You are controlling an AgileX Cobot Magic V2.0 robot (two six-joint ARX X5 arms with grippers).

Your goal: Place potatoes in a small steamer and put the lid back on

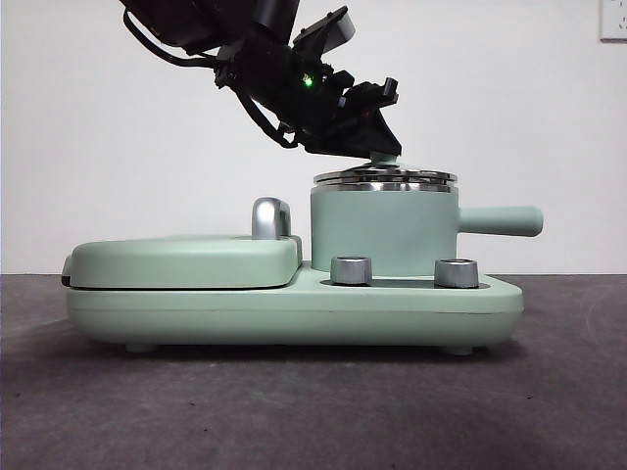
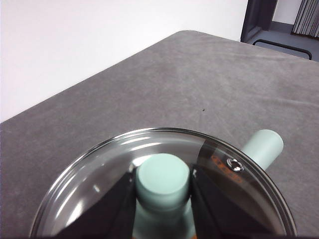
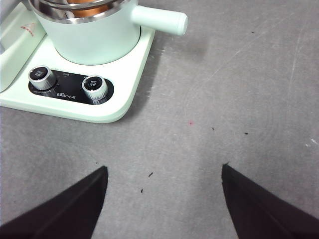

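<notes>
The small steamer (image 1: 382, 230) stands on the right half of the mint-green cooker base, its side handle (image 1: 500, 220) pointing right. The glass lid (image 1: 385, 178) lies level on the steamer's steel rim. My left gripper (image 1: 382, 147) comes down from the upper left and is shut on the lid's mint-green knob (image 2: 163, 179), one jaw on each side. An orange patch of the potato (image 3: 84, 2) shows under the lid; the rest is hidden. My right gripper (image 3: 163, 166) is open and empty over the bare table, in front of the steamer (image 3: 89, 40).
The flat griddle section (image 1: 186, 259) with a steel handle (image 1: 269, 217) fills the base's left half. Two steel dials (image 1: 351, 270) (image 1: 456, 272) sit on the base's front (image 1: 294, 308). Grey table cloth (image 3: 239, 99) lies all around.
</notes>
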